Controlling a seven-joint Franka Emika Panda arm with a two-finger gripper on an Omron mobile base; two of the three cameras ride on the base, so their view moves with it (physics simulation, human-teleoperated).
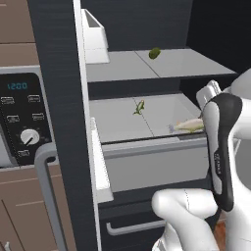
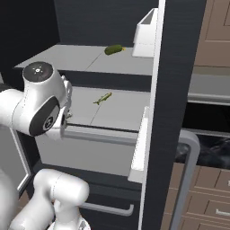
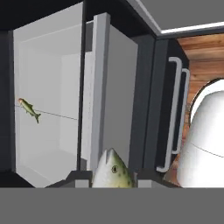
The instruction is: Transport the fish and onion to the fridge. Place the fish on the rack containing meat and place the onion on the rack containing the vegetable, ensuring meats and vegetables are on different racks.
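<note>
Fridge (image 1: 147,162) interior's open ahead. Gripper (image 3: 113,181) is clamped on the fish (image 3: 113,171), hanging just past the middle shelf's (image 1: 122,122) front edge, not set down yet. A small green fish (image 1: 139,107) lies there; the veg (image 1: 154,53) sits one shelf up. Door (image 1: 61,122) crowds the left; onion's still to do.
</note>
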